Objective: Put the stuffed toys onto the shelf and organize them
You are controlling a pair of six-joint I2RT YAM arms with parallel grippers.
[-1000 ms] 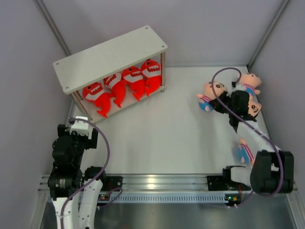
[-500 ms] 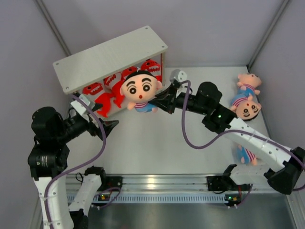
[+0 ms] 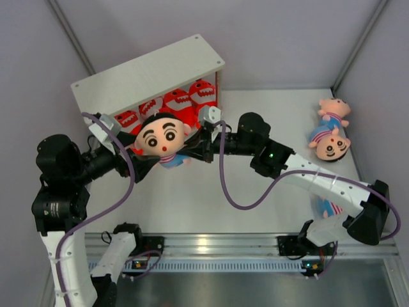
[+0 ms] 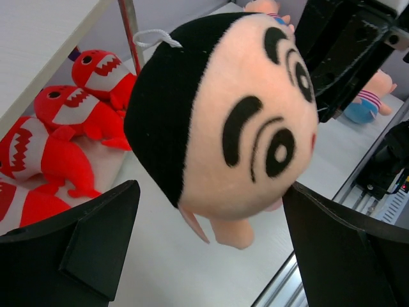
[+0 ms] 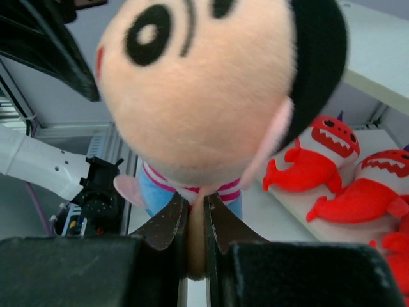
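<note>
A peach boy doll (image 3: 163, 137) with black hair hangs in the air in front of the shelf (image 3: 147, 73). My right gripper (image 3: 193, 152) is shut on a limb under its striped shirt, with the pinched limb (image 5: 197, 224) between the fingers (image 5: 167, 224). My left gripper (image 3: 142, 165) stands wide open at the doll's head (image 4: 223, 115), one finger (image 4: 96, 243) on either side. Several red sharks (image 3: 176, 105) lie in a row on the shelf's lower tier. The top tier is bare.
Two more boy dolls (image 3: 331, 128) lie at the far right of the table. A further one (image 3: 327, 206) is partly hidden under my right arm. The shelf's metal leg (image 4: 131, 29) stands close behind the held doll.
My right arm took a doll from the right-hand group and carried it left across the table. My left arm rose and brought its open fingers up to the doll's head.
</note>
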